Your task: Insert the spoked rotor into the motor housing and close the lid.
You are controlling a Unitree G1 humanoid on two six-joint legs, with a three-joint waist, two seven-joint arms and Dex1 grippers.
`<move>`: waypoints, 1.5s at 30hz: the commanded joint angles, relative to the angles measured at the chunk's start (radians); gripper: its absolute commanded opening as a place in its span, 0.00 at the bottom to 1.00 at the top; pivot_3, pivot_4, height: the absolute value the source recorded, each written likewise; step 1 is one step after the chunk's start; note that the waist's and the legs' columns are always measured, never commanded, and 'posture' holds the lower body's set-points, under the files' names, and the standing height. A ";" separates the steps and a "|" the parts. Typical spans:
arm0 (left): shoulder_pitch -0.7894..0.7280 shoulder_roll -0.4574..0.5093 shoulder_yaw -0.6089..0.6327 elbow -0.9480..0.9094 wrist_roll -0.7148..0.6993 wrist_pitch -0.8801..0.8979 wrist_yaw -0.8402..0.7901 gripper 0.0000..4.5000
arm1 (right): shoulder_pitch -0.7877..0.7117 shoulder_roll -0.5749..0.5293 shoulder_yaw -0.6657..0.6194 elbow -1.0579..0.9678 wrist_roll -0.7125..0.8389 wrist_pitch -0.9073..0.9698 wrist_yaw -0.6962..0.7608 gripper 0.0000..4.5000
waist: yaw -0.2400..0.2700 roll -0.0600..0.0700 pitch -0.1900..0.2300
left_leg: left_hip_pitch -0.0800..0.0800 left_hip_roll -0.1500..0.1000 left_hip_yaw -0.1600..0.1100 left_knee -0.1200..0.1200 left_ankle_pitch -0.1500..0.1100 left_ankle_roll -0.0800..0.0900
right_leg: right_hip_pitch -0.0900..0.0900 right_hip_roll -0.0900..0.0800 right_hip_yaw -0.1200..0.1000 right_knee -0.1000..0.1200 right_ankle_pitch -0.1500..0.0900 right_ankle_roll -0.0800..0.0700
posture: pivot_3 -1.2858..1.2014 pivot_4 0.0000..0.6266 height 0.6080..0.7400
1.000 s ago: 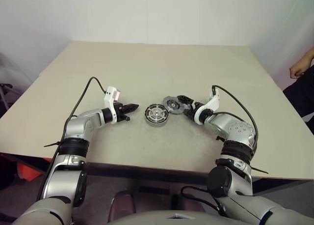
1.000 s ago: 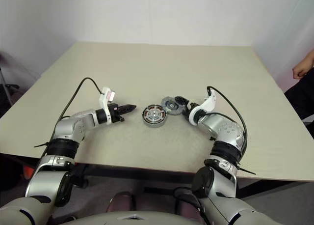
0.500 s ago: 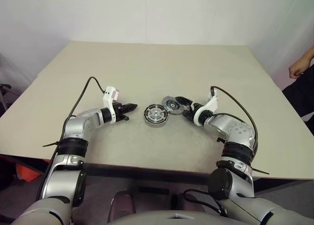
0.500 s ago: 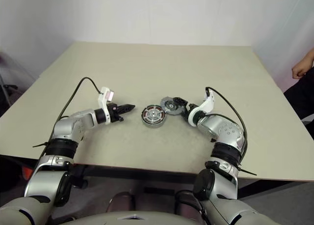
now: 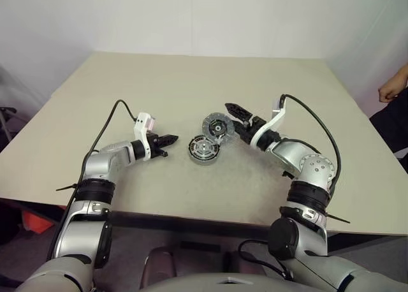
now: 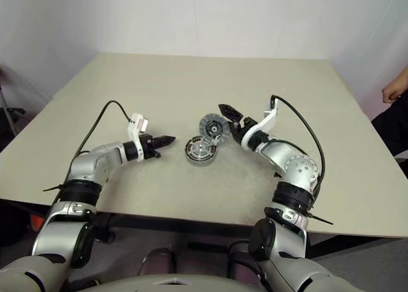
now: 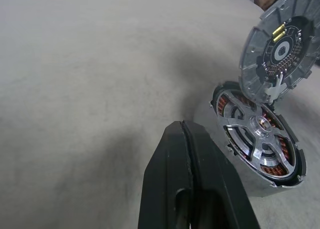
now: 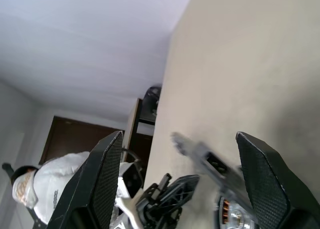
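Just 1 motor housing [image 5: 203, 148] (1 lid [image 5: 215, 125])

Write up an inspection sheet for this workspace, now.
Surface: beige table, bare around the parts.
Job's things: spoked rotor seated in the motor housing; lid tilted in the air beside and above it, not yet on.
Clutter: nothing seen.
Grippers: right gripper part open beside the lid; left gripper shut, empty, near the housing but apart.
Cables: a black cable loops along each arm.
Surroundings: white walls; a person's hand at the table's far right.
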 commanded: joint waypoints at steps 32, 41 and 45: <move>-0.173 0.051 0.085 0.267 0.036 -0.179 0.007 0.00 | 0.062 -0.159 0.368 -0.294 0.093 -0.020 -0.094 0.91 | 0.008 0.000 0.000 | -0.002 0.000 0.000 0.001 0.000 0.000 | -0.001 0.000 0.000 0.000 0.001 0.002 | 0.52 0.00 1.00; -0.161 0.026 0.060 0.231 0.036 -0.157 -0.028 0.00 | 0.177 -0.511 0.848 -0.318 -0.560 -0.647 0.474 0.91 | 0.021 -0.002 0.001 | -0.003 0.000 -0.001 0.001 0.000 0.000 | -0.001 0.000 -0.001 -0.001 0.001 0.004 | 0.52 0.00 1.00; -0.154 0.016 0.052 0.218 0.040 -0.153 -0.026 0.00 | 0.187 -0.502 0.879 -0.255 -0.635 -0.751 0.568 0.91 | 0.021 -0.002 0.001 | -0.003 0.000 -0.001 0.003 0.000 0.001 | -0.001 0.000 0.000 0.001 0.000 0.001 | 0.52 0.00 1.00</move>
